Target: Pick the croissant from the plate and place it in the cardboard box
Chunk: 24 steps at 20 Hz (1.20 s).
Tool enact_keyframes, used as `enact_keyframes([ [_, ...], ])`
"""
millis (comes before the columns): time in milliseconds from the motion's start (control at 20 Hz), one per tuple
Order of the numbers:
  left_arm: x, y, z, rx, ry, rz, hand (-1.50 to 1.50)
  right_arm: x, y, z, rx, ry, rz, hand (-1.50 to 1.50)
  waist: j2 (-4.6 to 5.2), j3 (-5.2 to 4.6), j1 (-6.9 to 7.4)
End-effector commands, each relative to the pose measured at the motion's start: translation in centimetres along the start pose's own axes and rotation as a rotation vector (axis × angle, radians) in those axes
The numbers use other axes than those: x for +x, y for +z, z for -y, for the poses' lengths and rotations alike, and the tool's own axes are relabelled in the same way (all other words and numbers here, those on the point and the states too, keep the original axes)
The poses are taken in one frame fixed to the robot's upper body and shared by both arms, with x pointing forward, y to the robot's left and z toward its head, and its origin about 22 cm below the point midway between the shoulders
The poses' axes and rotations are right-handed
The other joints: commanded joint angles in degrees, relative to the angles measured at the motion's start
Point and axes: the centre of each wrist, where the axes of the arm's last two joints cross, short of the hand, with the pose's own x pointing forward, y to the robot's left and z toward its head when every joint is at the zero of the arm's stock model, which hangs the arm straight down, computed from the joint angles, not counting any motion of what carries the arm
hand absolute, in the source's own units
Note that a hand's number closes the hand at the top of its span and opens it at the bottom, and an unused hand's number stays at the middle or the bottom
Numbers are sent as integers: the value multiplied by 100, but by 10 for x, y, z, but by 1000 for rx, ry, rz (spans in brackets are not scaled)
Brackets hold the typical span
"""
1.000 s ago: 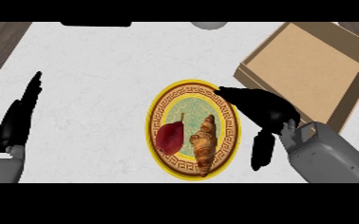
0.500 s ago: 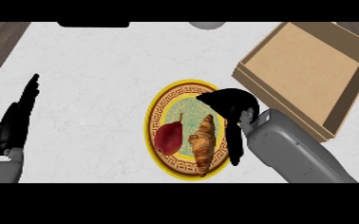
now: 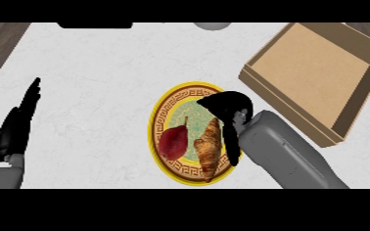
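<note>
Right now the croissant (image 3: pixel 208 149) lies on the yellow-rimmed plate (image 3: pixel 160 108), on the plate's right half, its long axis running from the upper right down to the lower rim. Just to its left on the same plate sits a dark red fruit (image 3: pixel 173 143), close beside the croissant. The plate rests on the pale marbled bench (image 3: pixel 108 73), near the middle of the view.

Over the plate's upper right part hangs the right robot hand (image 3: pixel 230 106), its grey forearm coming in from the lower right. Its fingers are bent downward and one long black finger runs down along the croissant's right side; it has hold of nothing, and whether that finger touches the pastry I cannot tell.

At the view's left edge the left robot hand (image 3: pixel 22 120) is resting, fingers straight and pointing up, holding nothing, well apart from the plate.

To the upper right stands the cardboard box (image 3: pixel 311 73), open at the top and set at a slant, its near corner close to the right robot hand but apart from the plate. A dark object (image 3: pixel 94 25) and a grey round thing (image 3: pixel 212 25) show at the bench's far edge
</note>
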Motion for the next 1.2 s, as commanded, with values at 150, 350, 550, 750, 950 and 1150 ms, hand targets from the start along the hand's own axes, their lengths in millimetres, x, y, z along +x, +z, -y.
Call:
enact_keyframes([
  [150, -12, 8, -19, 13, 1, -14, 0, 17, 10, -17, -5, -11, 30, -150, -12, -1, -24],
  [350, 15, -10, -5, 16, 5, 6, 0, 19, 10, -1, 38, -20, 93, -150, -6, 0, -27],
  [550, 13, -6, -3, 17, 15, 14, 0, 43, 11, -6, 6, -32, 133, -150, -7, 0, -20],
  [750, 25, 1, -2, -8, -14, 6, 0, 39, 8, -16, 48, 0, 98, -150, -13, 1, -22],
  [950, 3, 4, -10, 10, -3, -5, 0, 55, -1, -25, 93, 61, 6, -150, -13, -1, -10],
  [1150, 18, 6, -3, 2, 14, 11, 0, 40, -16, -24, 107, 48, -47, -150, -8, 1, 9],
])
